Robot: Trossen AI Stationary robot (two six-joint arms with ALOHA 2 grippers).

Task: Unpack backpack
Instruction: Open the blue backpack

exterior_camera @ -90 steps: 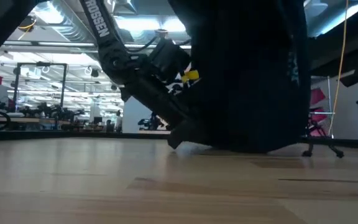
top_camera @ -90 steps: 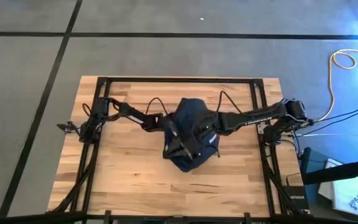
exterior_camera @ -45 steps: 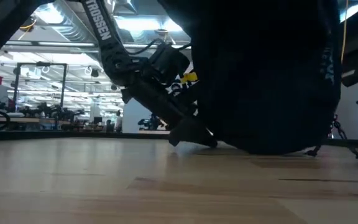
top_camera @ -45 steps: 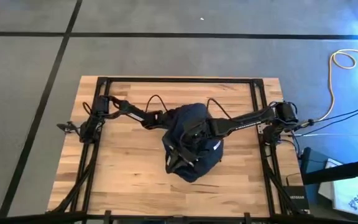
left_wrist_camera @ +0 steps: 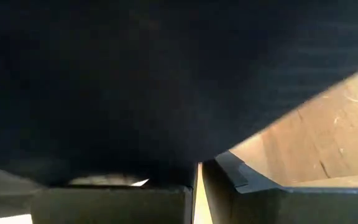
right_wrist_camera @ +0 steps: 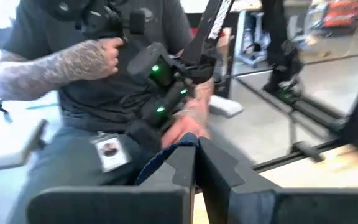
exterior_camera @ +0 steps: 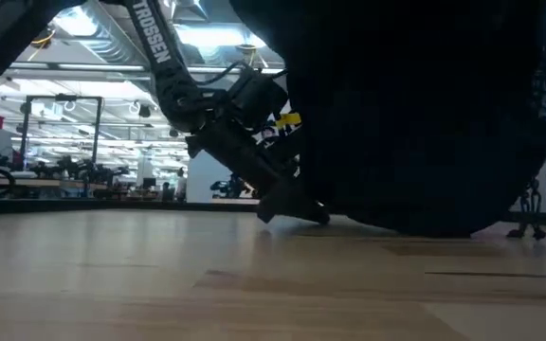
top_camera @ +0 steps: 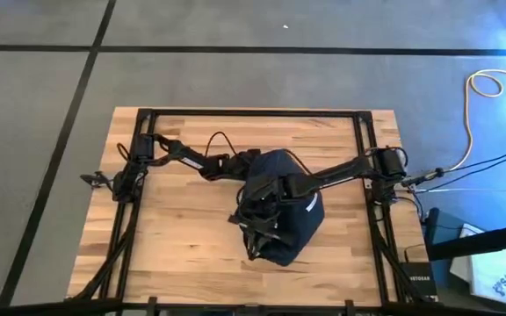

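Right gripper (top_camera: 255, 219): over the middle of the bench (top_camera: 174, 254), on the near-left flank of the backpack (top_camera: 290, 230). Fingers (right_wrist_camera: 185, 163) pressed together on a fold of navy cloth, seen in the right wrist view as a dark blue edge rising between them. The arm reaches in from the right rail and crosses over the top of the bag.

Left gripper (exterior_camera: 292, 201): at the bag's far-left upper corner, low, near the bench surface in the low view. In the left wrist view the fingers (left_wrist_camera: 238, 177) stand close together with a thin gap, and dark cloth fills the space just ahead of them. Whether any fabric is caught there I cannot tell.

Backpack: dark navy, soft, slumped, centre to right of centre of the bench. Long axis runs roughly from the far rail toward the near edge, the lower end tipped slightly left. Most of its bulk lies right of both sets of fingers, nearer than the left ones but farther than the right ones.

Governing relation: both arms meet the bag on its left side, left at the far end, right at the near-middle. Judged nearer to the bag's body: right. No opening or contents show.

Beyond the bench: a person (right_wrist_camera: 98, 93) holding a control device, in the right wrist view.
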